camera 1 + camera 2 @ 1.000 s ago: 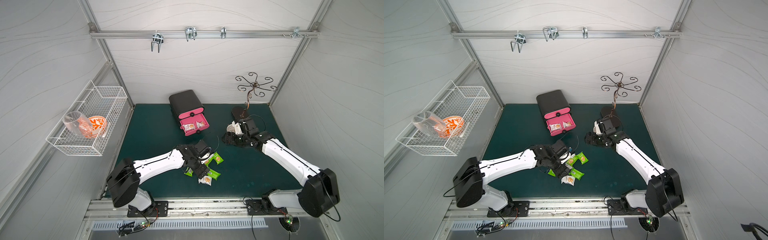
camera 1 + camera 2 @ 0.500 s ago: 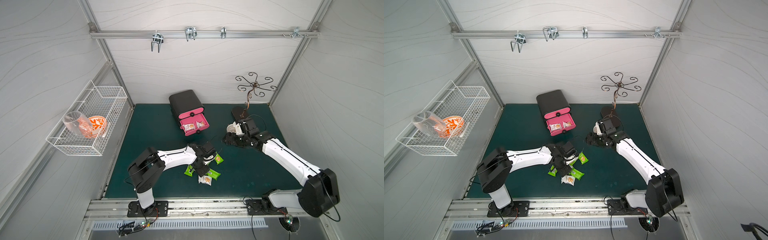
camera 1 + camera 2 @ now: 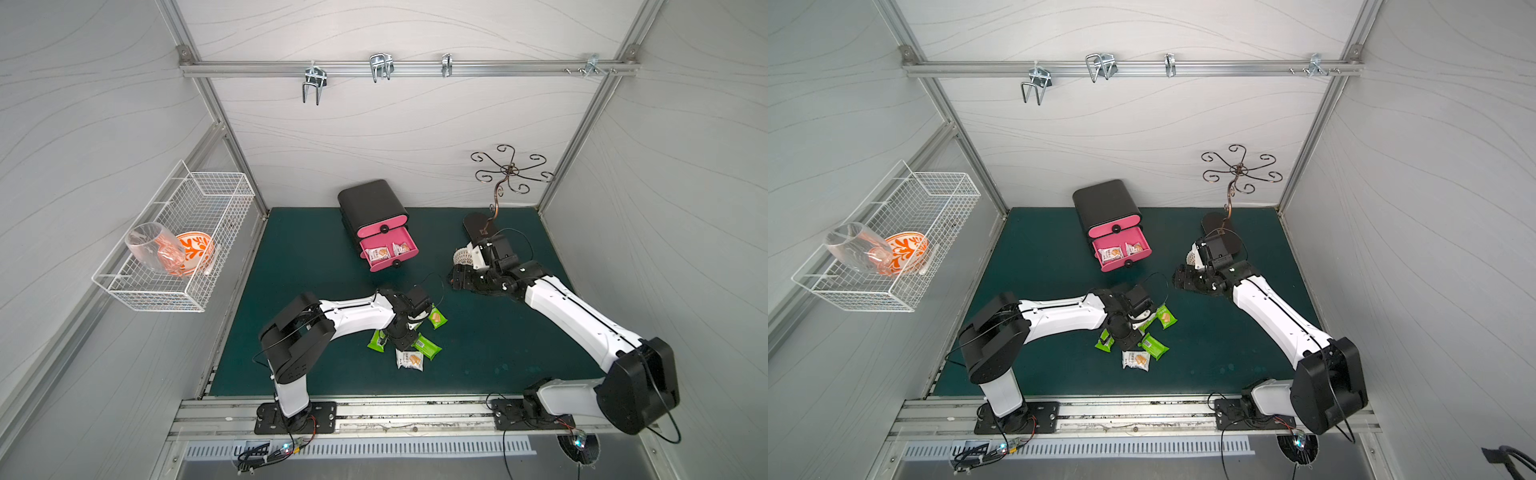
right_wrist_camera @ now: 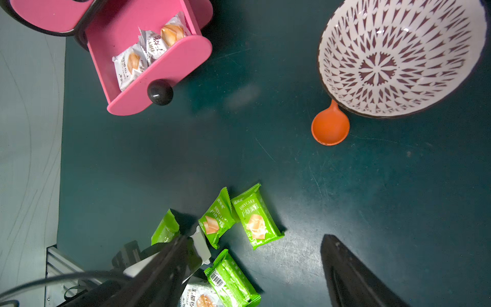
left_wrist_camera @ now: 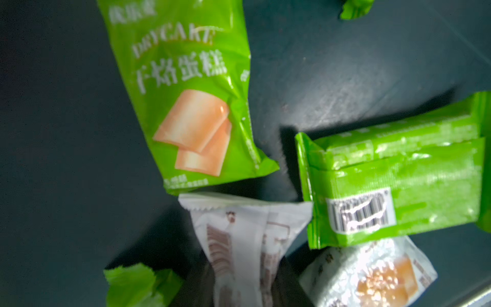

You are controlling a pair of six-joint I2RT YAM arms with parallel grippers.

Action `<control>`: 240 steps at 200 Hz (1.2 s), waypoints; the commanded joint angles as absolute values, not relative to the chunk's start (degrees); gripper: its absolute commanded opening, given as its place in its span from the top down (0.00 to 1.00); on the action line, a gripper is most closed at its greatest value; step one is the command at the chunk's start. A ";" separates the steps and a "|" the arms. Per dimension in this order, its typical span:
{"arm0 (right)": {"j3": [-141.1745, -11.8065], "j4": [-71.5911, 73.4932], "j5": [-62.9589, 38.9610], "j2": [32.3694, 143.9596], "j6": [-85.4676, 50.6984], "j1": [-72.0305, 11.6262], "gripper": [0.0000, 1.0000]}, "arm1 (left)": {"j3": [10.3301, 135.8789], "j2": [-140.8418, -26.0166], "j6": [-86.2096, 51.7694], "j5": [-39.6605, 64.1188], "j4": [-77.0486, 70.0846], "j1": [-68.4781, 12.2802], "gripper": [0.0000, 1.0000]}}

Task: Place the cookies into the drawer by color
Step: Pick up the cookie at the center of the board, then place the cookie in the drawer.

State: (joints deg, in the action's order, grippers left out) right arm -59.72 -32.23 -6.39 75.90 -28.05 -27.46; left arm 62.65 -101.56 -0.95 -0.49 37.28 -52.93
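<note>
Clamped between the fingers of the left claw (image 3: pixel 405 341), low over the green mat (image 3: pixel 307 257): one crumpled white cookie packet (image 5: pixel 239 239). Close around that claw, four green packets (image 3: pixel 428 346) and a second white packet (image 3: pixel 409 360) touching one of them; farther back, an open pink drawer (image 3: pixel 380 267) with two white packets (image 3: pixel 379 253) inside. Well apart to the side, the right claw (image 3: pixel 457 280), fingers spread wide and empty, just beside a patterned bowl (image 4: pixel 398 53) and an orange scoop (image 4: pixel 330 127).
</note>
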 commanded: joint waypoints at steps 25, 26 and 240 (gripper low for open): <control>-61.52 -33.66 -5.64 74.20 -27.27 -27.18 0.17 | 69.83 -93.73 -0.50 -4.65 41.70 -51.88 0.81; -61.52 -33.66 -5.63 74.19 -27.17 -27.17 0.17 | 70.03 -93.62 -0.42 -4.66 41.77 -51.73 0.81; -63.11 -38.00 -7.73 70.39 -26.02 -27.16 0.17 | 108.10 -120.72 18.48 -32.48 34.70 -36.92 0.79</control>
